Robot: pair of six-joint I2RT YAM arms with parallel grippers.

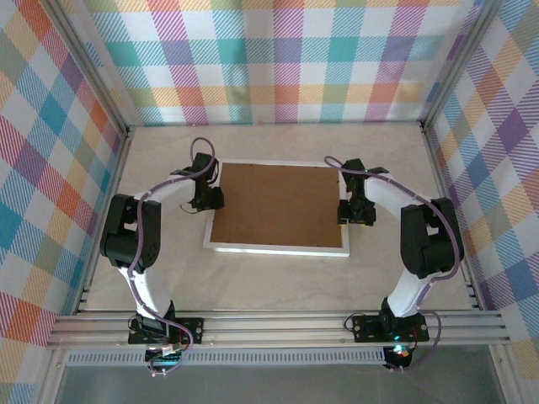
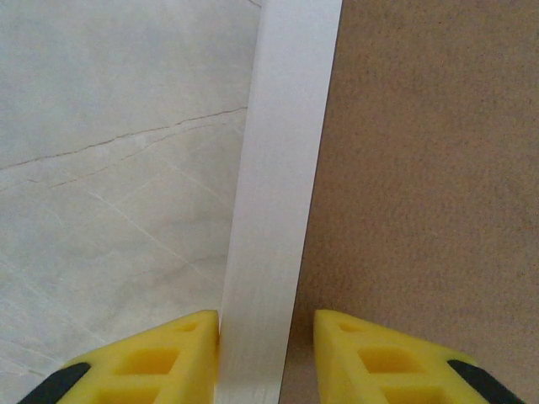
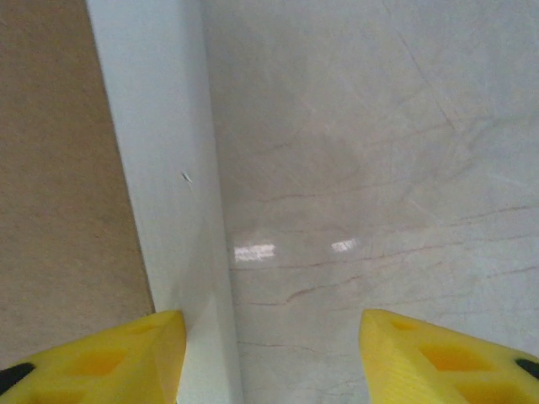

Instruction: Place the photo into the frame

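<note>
Top external view: the frame (image 1: pixel 278 250) lies flat in the middle of the worktop (image 1: pixel 253 282), a little nearer its far edge than its near edge, with its long sides running left to right.
Frame face: a brown backing board (image 1: pixel 278 202) sits inside the white border and faces up.
Left gripper (image 1: pixel 205 200): lowered at the frame's left side, jaws apart.
Left fingertips (image 2: pixel 181 341): they straddle the white border. One is against its outer edge over the worktop, and the other is over the board just beside the border.
Right gripper (image 1: pixel 347 215): lowered at the frame's right side, jaws wide apart.
Right fingertips (image 3: pixel 126 349): one is over the board at the border's inner edge, and the other is over bare worktop, well clear of the frame.
</note>
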